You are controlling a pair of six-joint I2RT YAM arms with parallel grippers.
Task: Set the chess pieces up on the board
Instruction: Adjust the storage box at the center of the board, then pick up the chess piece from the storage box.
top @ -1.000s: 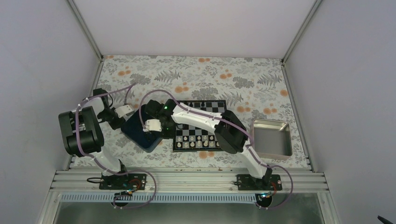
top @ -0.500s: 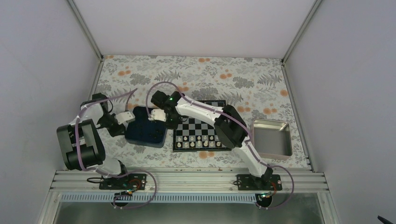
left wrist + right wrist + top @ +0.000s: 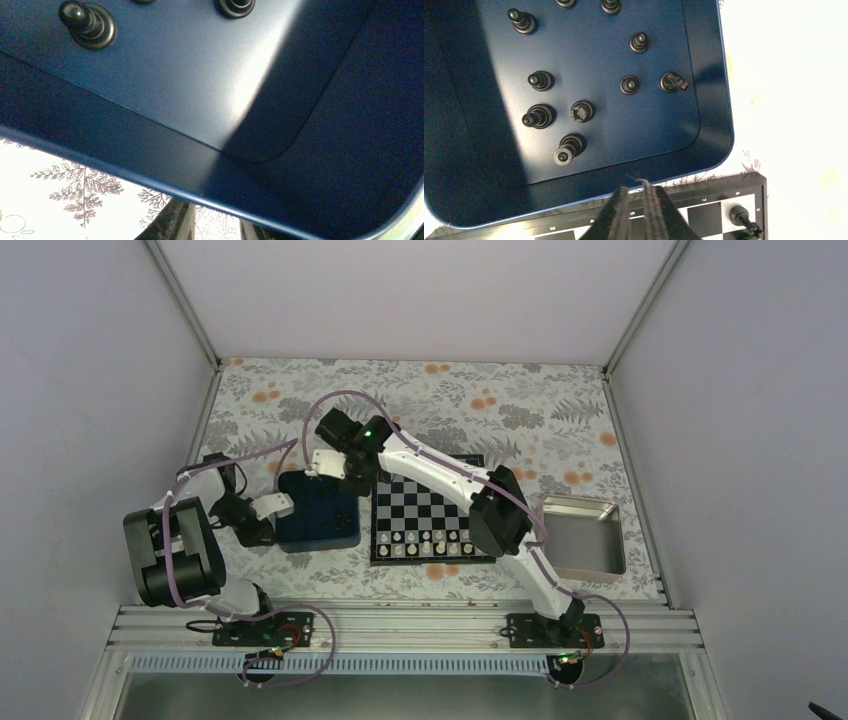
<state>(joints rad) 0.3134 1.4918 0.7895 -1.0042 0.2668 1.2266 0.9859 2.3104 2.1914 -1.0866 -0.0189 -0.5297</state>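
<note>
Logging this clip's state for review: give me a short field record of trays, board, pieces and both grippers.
dark blue tray: left of chessboard, holds about ten black chess pieces
chessboard: white pieces on near rows; at least one black piece on it
left gripper: slightly open, empty, beside tray's left rim
right gripper: shut, empty, over tray's rim
silver metal tray: right of board

The chess pieces (image 3: 540,80) are black, the tray (image 3: 716,125) dark blue, the board (image 3: 430,505) black-and-silver checked.
</note>
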